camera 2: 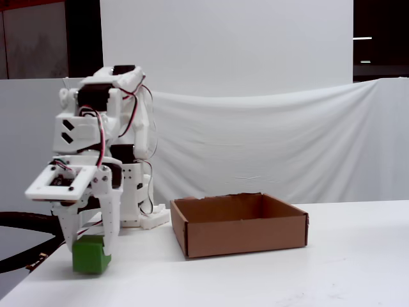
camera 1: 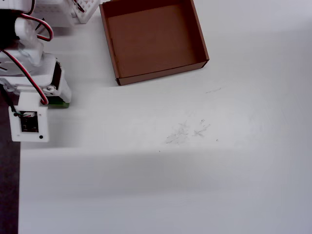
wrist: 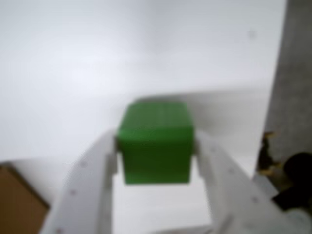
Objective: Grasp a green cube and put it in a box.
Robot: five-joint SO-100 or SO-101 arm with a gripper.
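The green cube point(wrist: 156, 144) fills the middle of the wrist view, pinched on both sides by the white fingers of my gripper point(wrist: 156, 148), which is shut on it. In the fixed view the cube point(camera 2: 89, 255) is at table level near the left table edge, under the gripper point(camera 2: 89, 246); I cannot tell whether it touches the surface. From overhead only a green sliver of the cube point(camera 1: 61, 103) shows beneath the wrist. The brown cardboard box point(camera 1: 152, 41) stands empty, up and to the right of the gripper in the overhead view, and its front wall point(camera 2: 239, 233) shows right of the cube in the fixed view.
The table's left edge point(camera 1: 18, 185) runs close beside the gripper, with dark floor beyond. The arm's white base point(camera 2: 137, 204) stands behind the cube, left of the box. A white cloth backdrop point(camera 2: 287, 141) hangs at the back. A corner of the box point(wrist: 17, 204) shows lower left in the wrist view.
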